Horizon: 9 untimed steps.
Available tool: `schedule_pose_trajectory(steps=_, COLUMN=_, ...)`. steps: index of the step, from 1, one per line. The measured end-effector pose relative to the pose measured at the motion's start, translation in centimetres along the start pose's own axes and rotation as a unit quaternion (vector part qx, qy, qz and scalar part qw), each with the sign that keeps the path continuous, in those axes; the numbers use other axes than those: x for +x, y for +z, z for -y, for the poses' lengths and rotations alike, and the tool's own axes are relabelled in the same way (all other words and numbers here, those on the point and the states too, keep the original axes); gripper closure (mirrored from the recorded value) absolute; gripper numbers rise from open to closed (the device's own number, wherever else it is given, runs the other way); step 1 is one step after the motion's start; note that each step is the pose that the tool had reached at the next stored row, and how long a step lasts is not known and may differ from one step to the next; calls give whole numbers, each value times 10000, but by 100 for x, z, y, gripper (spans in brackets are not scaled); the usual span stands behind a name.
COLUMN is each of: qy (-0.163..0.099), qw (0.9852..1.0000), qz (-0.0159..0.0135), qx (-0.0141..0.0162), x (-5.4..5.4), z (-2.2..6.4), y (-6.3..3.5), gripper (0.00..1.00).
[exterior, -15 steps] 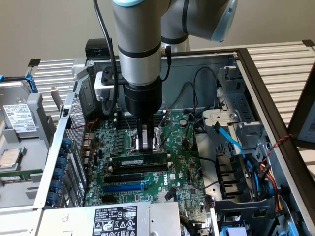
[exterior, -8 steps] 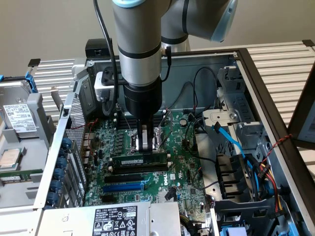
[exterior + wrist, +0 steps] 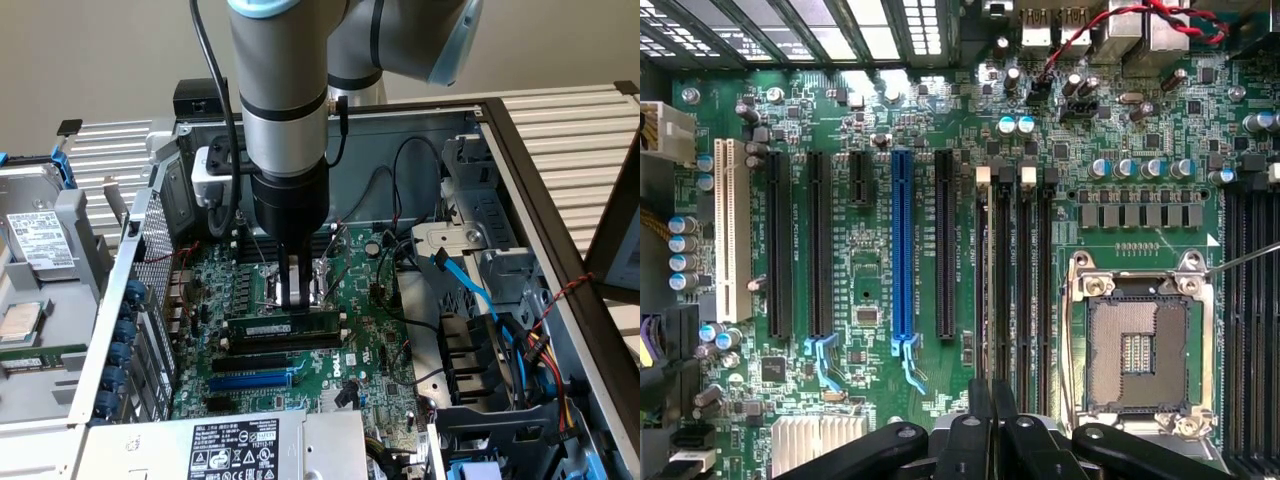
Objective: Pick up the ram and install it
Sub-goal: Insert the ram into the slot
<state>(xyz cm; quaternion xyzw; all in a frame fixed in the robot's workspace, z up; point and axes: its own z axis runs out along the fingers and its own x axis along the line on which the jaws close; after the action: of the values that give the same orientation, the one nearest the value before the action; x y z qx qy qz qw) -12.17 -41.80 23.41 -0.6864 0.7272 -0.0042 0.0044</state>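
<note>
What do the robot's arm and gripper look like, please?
The arm is a thick silver-grey cylinder with light blue joint caps and a black wrist section. A black cable runs down its side, by a small white box. The gripper has narrow dark fingers on black linkage bars.

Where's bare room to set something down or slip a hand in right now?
Bare: the slatted top beyond the case wall, exterior view's right. Inside is crowded: the gripper grips the ram mid-board, and cables fill the side by that wall.
</note>
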Motion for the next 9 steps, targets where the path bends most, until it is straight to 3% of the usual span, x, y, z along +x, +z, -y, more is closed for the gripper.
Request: schedule_pose_trajectory(steps=9, qy=-1, qw=10000, qz=-21, qx=-1, x=0, z=0, y=9, gripper=88)
